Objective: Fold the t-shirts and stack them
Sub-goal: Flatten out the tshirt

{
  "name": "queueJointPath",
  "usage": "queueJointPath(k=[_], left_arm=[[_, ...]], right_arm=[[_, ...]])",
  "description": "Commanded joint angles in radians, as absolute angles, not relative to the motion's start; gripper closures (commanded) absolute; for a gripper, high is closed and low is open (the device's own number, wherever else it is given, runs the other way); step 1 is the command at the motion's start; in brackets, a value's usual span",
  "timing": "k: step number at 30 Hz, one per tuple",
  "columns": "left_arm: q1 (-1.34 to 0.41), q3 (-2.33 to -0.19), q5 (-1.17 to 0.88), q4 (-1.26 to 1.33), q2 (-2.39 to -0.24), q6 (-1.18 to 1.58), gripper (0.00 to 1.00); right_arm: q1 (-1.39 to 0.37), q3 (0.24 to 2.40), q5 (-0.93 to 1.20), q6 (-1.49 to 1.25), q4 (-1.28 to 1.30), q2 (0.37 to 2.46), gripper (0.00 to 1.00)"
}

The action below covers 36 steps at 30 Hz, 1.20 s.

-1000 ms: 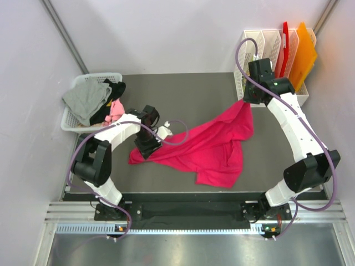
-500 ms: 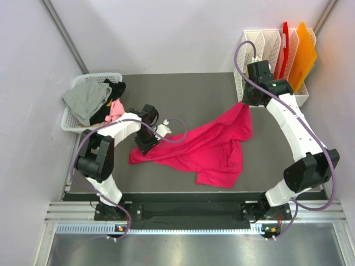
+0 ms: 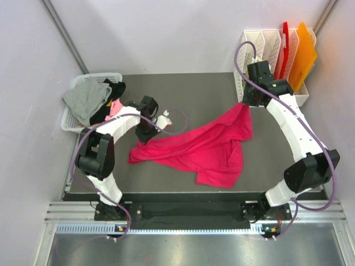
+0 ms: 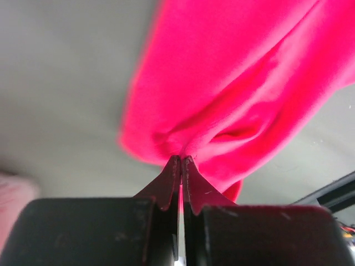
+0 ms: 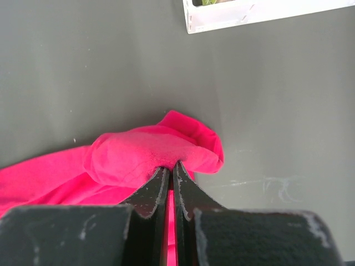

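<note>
A crimson-red t-shirt (image 3: 205, 145) lies spread and rumpled across the dark table. My left gripper (image 3: 145, 136) is shut on its left edge, and the cloth (image 4: 233, 94) bunches at my closed tips (image 4: 181, 159). My right gripper (image 3: 245, 103) is shut on the shirt's far right corner (image 5: 155, 149), pinched at my tips (image 5: 171, 165) well above the table. Grey (image 3: 86, 100), black (image 3: 113, 91) and light pink (image 3: 115, 110) t-shirts lie heaped in the white mesh basket (image 3: 71, 123) at the left.
A white file rack (image 3: 265, 52) with red (image 3: 284, 47) and orange (image 3: 302, 58) folders stands at the back right, its edge showing in the right wrist view (image 5: 260, 14). The table's front edge (image 3: 194, 194) runs below the shirt.
My left gripper has moved toward the far side and closed on the shirt's left edge. My right gripper has barely moved.
</note>
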<state>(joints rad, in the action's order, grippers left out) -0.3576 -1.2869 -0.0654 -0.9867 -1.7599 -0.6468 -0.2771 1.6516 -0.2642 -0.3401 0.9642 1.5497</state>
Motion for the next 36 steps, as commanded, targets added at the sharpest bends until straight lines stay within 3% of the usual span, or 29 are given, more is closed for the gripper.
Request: queueJointPath(k=[1,8,17,28,36], left_arm=[[-0.347,-1.474,-0.061,-1.054,-1.747,-0.644,1.0],[-0.333,-1.782,0.023,-1.128,-1.72,-0.641,1.0],[-0.198,-1.962,0.15,-1.043,-1.574,-0.612,1.0],[-0.14,-1.986,0.233,-0.939,-1.302,-0.514,1.0],[-0.14,-2.305,0.18,-1.092,-1.318,-0.506,1.0]], right_arm=[[-0.262,1.746,-0.247,-0.327,0.93,1.485,1.0],[-0.265,1.834,-0.181,-0.304,0.867,1.346,1.0],[-0.265,2.078,-0.121,-0.285,0.845,1.214,1.0],[-0.265,2.25,-0.074,-0.279,0.951,1.072,1.0],[-0.264,2.368,-0.025,-0.333,0.996,1.048,1.0]])
